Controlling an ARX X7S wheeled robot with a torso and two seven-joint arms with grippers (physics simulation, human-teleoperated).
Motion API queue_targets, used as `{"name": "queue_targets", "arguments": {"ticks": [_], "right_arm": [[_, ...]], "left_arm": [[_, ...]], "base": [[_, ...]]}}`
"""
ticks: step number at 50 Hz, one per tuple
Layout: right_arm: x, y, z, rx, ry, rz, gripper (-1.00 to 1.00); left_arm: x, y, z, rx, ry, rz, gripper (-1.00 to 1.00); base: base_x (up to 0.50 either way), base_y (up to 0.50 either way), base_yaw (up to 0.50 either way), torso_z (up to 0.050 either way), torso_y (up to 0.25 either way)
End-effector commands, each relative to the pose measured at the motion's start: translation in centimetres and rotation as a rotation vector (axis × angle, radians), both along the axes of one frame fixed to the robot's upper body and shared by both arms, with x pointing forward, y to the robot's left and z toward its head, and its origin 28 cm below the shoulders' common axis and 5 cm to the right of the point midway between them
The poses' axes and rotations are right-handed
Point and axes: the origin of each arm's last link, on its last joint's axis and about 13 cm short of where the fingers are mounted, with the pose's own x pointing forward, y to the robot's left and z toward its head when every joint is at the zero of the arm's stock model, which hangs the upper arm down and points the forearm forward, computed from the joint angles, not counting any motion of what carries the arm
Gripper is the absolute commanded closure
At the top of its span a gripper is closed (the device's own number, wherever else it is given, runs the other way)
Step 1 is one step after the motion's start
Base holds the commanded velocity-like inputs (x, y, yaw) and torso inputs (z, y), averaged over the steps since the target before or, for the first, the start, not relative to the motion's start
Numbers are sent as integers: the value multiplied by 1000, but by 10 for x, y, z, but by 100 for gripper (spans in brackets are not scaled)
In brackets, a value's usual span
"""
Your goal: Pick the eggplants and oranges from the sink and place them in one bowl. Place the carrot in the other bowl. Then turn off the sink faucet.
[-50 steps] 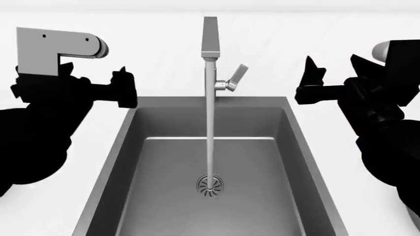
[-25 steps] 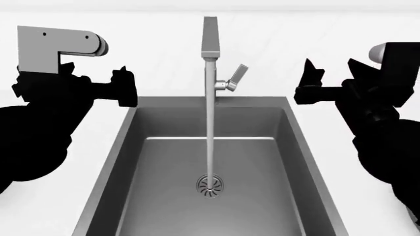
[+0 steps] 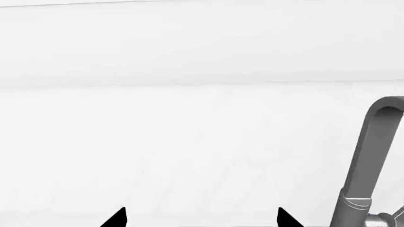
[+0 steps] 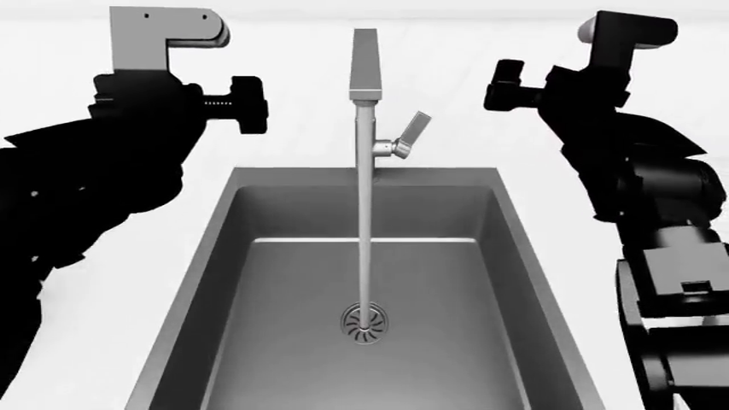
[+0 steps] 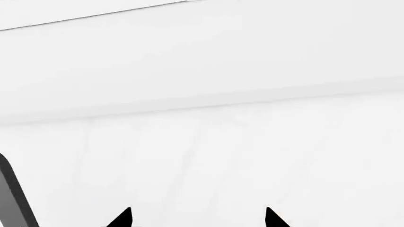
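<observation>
The sink [image 4: 228, 256] is a dark grey basin, and no produce shows in the part of it I can see. The sink faucet [image 4: 364, 77] stands behind it, its lever handle [image 4: 411, 132] angled up to the right. Water [image 4: 364, 239] runs down onto the drain [image 4: 364, 322]. My left gripper [image 4: 248, 104] hangs open left of the spout, holding nothing. My right gripper [image 4: 507, 85] hangs open right of the handle, also holding nothing. In the left wrist view the left gripper [image 3: 202, 220] faces white wall, with the spout [image 3: 369, 161] to one side. The eggplants, oranges, carrot and both bowls are out of view.
White counter [image 4: 638, 154] surrounds the basin and a white wall [image 5: 202, 56] rises behind it. In the right wrist view the right gripper [image 5: 197, 218] points at that wall, and a grey edge of the faucet [image 5: 11, 198] shows at the border.
Both arms have risen and swung inward toward the faucet. The grippers now sit higher, at the level of the spout top. Water keeps running.
</observation>
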Motion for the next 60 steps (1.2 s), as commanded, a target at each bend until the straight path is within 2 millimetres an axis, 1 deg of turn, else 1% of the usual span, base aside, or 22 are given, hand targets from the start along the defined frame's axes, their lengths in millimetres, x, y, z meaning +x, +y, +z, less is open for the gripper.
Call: {"name": "queue_targets", "arguments": {"ticks": [1, 5, 11, 15, 22, 25, 29, 33, 39, 60], "right_arm": [[12, 21, 4, -16, 65, 91, -100], [13, 28, 3, -21, 72, 124, -100], [14, 36, -4, -13, 69, 138, -100], [14, 39, -4, -14, 62, 133, -100], [14, 36, -5, -11, 53, 84, -100], [15, 36, -1, -12, 42, 77, -100], [15, 32, 6, -15, 25, 54, -100], [15, 30, 6, -33, 16, 49, -100], [15, 28, 11, -10, -7, 35, -100], [16, 32, 15, 44, -22, 56, -100]], "left_arm": [[34, -11, -1, -1, -3, 5, -100], [42, -10, -8, 5, 20, 32, -100], [39, -10, -4, 14, -17, 31, -100], [39, -11, -5, 14, -12, 30, -100], [39, -11, 0, 3, -8, 18, -100], [38, -10, -3, 0, -5, 19, -100], [38, -10, 0, -6, -7, 16, -100], [37, -11, 0, -7, -7, 15, -100], [37, -9, 3, -4, -11, 13, -100], [35, -10, 9, -3, -43, 10, -100]], "base": [[0, 0, 0, 0, 0], [0, 0, 0, 0, 0], [0, 0, 0, 0, 0], [0, 0, 0, 0, 0], [0, 0, 0, 0, 0], [0, 0, 0, 7, -249], [0, 0, 0, 9, -250], [0, 0, 0, 9, -250], [0, 0, 0, 9, -167], [0, 0, 0, 16, -134]]}}
